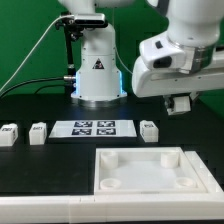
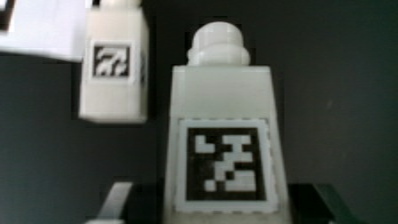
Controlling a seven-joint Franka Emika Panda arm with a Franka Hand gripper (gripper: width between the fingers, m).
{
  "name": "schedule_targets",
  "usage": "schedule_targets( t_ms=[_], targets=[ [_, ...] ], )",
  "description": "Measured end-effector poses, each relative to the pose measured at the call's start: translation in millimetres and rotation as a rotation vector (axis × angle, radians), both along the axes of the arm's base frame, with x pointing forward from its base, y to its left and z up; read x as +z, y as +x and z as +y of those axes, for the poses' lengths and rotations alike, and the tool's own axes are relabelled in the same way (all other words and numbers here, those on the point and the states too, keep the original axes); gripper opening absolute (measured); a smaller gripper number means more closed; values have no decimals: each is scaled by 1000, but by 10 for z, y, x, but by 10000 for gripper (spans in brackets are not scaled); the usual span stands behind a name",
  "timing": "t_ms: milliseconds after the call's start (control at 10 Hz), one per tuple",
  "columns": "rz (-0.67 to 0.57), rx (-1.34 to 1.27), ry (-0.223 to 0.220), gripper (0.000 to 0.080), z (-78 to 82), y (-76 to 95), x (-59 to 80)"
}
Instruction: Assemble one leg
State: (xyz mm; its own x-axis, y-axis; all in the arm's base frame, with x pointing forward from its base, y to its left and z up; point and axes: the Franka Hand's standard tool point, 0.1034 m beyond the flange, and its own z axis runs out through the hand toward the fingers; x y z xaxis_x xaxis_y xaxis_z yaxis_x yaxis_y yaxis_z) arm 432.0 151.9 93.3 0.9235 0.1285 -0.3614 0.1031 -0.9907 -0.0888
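Observation:
My gripper (image 1: 180, 104) hangs above the table at the exterior view's right, shut on a leg (image 2: 222, 120). That leg is a small white square-section block with a black-and-white tag on its face and a rounded peg at its far end. In the wrist view it fills the gap between the dark fingers (image 2: 331, 205). In the exterior view it shows end-on between the fingers. A second leg (image 1: 150, 128) (image 2: 111, 75) lies on the black table below, just beside the marker board (image 1: 93, 128).
Two more legs (image 1: 10, 135) (image 1: 38, 132) lie at the exterior view's left. The large white recessed panel (image 1: 145, 152) lies in front of the marker board, and a long white bar (image 1: 60, 210) lies along the front edge. The arm's base (image 1: 97, 70) stands at the back.

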Motion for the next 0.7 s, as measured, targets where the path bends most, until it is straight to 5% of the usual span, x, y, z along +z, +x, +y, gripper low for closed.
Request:
schedule_targets(
  t_ms=[400,600,700],
  targets=[
    [-339,50,57,294,-256,484,252],
    [-568,51,69,294,-249,460,197],
    [-576,50,67,294,-265,425,171]
  ],
)
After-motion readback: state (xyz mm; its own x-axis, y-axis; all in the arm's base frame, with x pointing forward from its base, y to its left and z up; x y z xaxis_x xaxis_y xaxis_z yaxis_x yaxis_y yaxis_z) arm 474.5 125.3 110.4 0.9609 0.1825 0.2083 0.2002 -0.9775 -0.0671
